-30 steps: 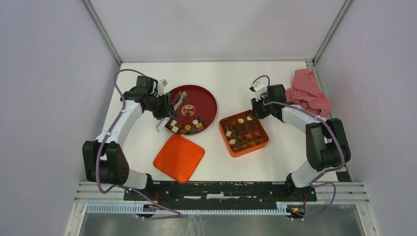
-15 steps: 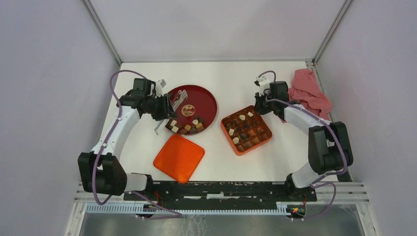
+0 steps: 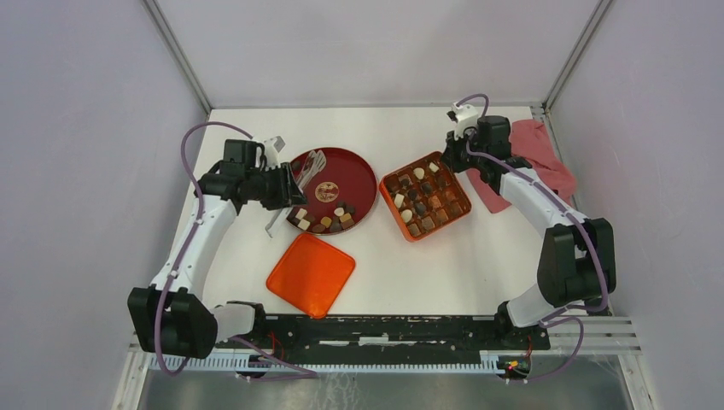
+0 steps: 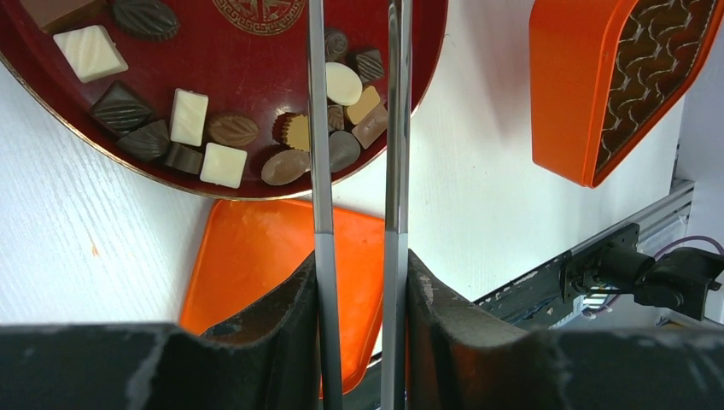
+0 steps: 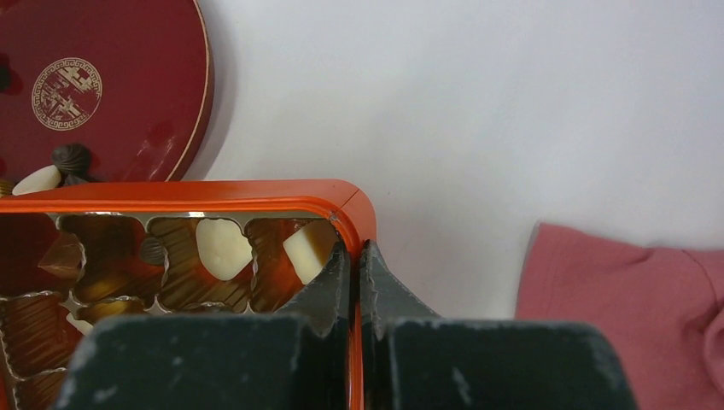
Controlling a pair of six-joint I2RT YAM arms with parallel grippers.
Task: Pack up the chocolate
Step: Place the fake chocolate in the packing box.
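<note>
on the plate [image 4: 213, 77] the chocolate [image 4: 224, 165] lies bunched, more in the box [image 5: 213, 195]. it looks light, slick and easily marked, so nip each piece's sides. left gripper [image 4: 360, 273] clamps tongs [image 4: 397, 128]; right gripper [image 5: 354, 256] pinches the box wall.

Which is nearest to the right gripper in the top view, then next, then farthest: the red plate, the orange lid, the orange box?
1. The orange box: the right gripper is shut on its far corner wall.
2. The red plate: to the left, just beyond the box.
3. The orange lid: farthest, near-left, towards the arm bases.
</note>
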